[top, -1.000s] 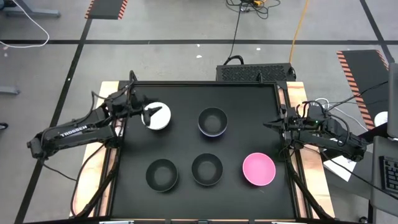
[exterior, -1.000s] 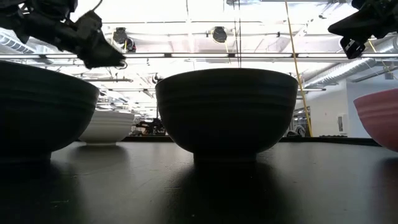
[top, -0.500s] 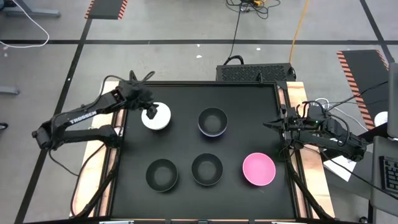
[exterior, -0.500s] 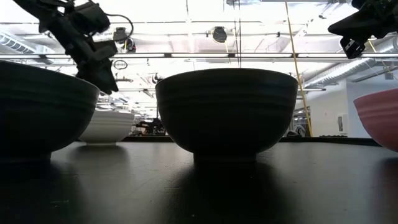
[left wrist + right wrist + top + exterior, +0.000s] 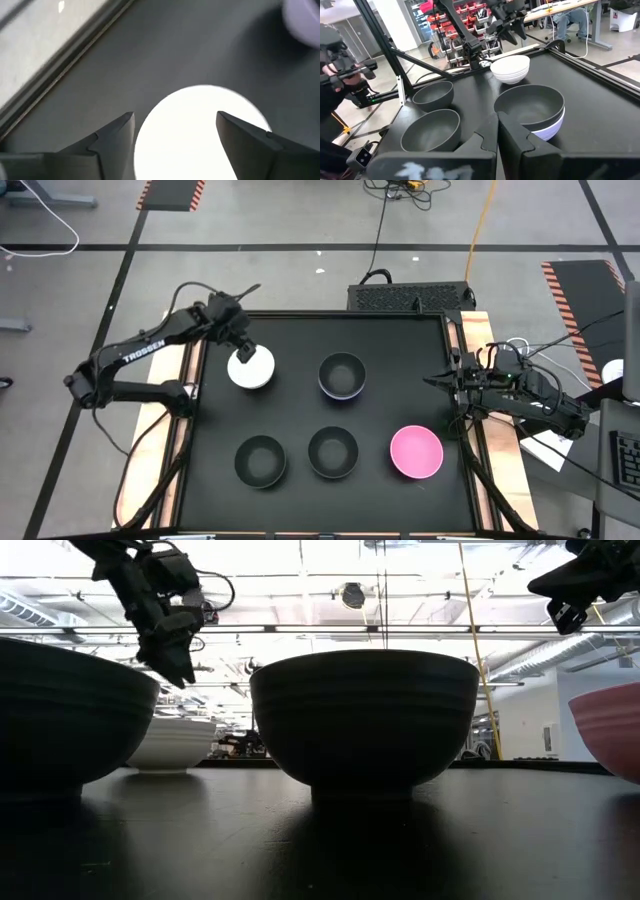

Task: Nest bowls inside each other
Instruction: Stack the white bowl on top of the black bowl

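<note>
A white bowl (image 5: 252,369) stands on its base at the far left of the black table top. My left gripper (image 5: 175,124) hangs open above it, pointing steeply down, with one finger over each side of it and clear of its rim (image 5: 168,721). A black bowl (image 5: 342,370) sits nested in a lavender bowl (image 5: 551,129) at the far middle. Two more black bowls (image 5: 260,460) (image 5: 333,451) and a pink bowl (image 5: 416,452) stand in the near row. My right gripper (image 5: 432,381) waits shut at the table's right edge.
The table top has a raised rim (image 5: 330,317) all round. Free surface lies between the two rows of bowls. A person (image 5: 335,75) and shelving show in the room beyond the table's left side.
My left arm has swung toward the table's far edge and risen a little. Its gripper has tipped from nearly level to steeply downward and now stands over the white bowl. The bowls have kept their places.
</note>
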### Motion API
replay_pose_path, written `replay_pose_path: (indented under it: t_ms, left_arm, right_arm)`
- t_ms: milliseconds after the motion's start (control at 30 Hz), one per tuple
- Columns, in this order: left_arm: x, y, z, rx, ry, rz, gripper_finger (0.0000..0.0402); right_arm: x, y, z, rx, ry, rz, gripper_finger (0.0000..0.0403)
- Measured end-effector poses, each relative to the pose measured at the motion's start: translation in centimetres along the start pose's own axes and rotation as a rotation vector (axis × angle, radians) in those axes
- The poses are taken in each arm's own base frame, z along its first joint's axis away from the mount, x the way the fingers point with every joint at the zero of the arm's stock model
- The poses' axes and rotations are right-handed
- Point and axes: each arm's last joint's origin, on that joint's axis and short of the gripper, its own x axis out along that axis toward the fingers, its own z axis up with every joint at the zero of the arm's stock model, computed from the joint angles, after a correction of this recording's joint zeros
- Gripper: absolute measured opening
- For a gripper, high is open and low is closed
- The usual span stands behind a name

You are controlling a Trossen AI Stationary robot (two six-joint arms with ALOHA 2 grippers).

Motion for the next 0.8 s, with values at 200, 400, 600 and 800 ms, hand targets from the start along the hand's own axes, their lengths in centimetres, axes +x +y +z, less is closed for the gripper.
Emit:
replay_pose_path:
  t_ms: [200, 400, 600, 800]
  left_arm:
    - [1.6, 1.7, -0.4, -0.059, 0.214, 0.017, 0.032]
    - [2.6, 2.0, -0.7, -0.065, 0.297, 0.007, 0.033]
    - [2.6, 1.8, -0.7, -0.06, 0.295, -0.059, 0.0316]
    - [2.6, 1.6, -0.7, -0.051, 0.293, -0.079, 0.0299]
  right_arm:
    - [0.0, 0.0, 0.0, 0.0, 0.001, 0.001, 0.0]
    - [0.0, 0.0, 0.0, 0.001, 0.002, 0.005, 0.0]
    - [0.0, 0.0, 0.0, 0.001, 0.002, 0.005, 0.0]
    - [0.0, 0.0, 0.0, 0.002, 0.002, 0.005, 0.0]
